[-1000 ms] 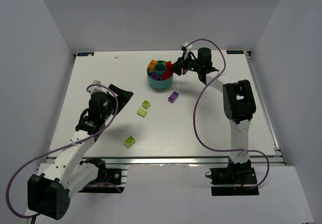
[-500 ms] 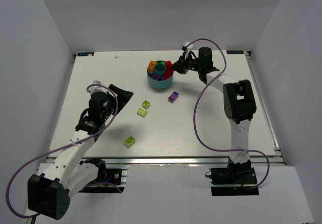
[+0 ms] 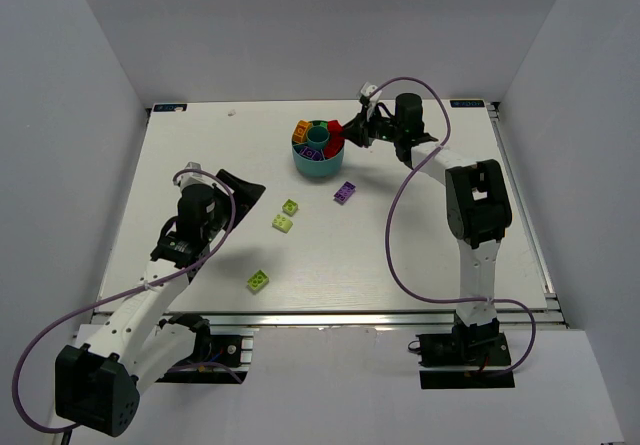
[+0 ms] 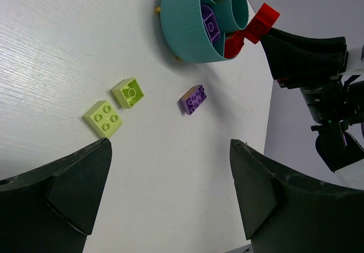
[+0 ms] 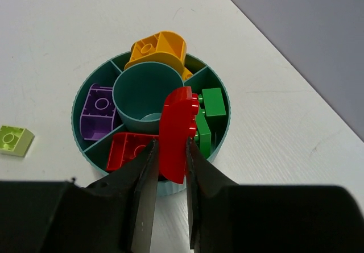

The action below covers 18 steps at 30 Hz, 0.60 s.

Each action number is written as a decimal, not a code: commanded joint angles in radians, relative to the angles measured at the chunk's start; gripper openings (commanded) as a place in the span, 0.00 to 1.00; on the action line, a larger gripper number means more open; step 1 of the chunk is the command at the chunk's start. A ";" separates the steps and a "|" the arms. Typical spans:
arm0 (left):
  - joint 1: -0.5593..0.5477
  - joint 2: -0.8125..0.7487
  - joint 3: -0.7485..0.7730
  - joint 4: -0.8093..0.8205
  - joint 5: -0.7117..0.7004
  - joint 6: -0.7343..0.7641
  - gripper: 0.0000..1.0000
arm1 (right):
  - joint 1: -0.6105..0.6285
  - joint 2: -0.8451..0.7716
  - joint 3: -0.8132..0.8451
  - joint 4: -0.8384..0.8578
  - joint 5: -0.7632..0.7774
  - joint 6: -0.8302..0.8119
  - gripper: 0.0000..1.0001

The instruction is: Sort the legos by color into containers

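Note:
A round teal bowl point(image 3: 318, 168) point(image 5: 223, 94) point(image 4: 185, 25) with wedge compartments holds an orange lego point(image 5: 156, 49), a purple one point(image 5: 96, 116), a red one point(image 5: 128, 150) and dark green ones point(image 5: 210, 108). My right gripper point(image 5: 170, 142) point(image 3: 350, 133) is shut on a curved red lego point(image 5: 176, 131) point(image 4: 259, 23), held on edge over the bowl's right side, above the red and green wedges. On the table lie a purple lego point(image 3: 345, 192) point(image 4: 193, 99) and three lime ones point(image 3: 290, 207) point(image 3: 283, 223) point(image 3: 259, 281). My left gripper point(image 4: 169, 144) point(image 3: 240, 180) hangs open, nothing between its fingers, left of the lime pair.
Grey walls close in the table on the left, right and back. The right arm's purple cable point(image 3: 395, 225) loops over the table's right half. A small white scrap point(image 3: 233, 112) lies near the back edge.
The right jaws have narrowed onto the red lego at the bowl's right rim. The left arm and the loose legos have not moved.

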 commanded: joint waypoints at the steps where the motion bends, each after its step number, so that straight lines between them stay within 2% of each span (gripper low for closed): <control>1: 0.004 -0.011 -0.008 0.013 0.000 -0.005 0.94 | -0.001 -0.064 -0.008 0.047 -0.025 -0.054 0.20; 18: 0.005 -0.014 -0.005 0.006 -0.001 -0.003 0.94 | -0.001 -0.072 -0.008 0.118 0.011 0.035 0.20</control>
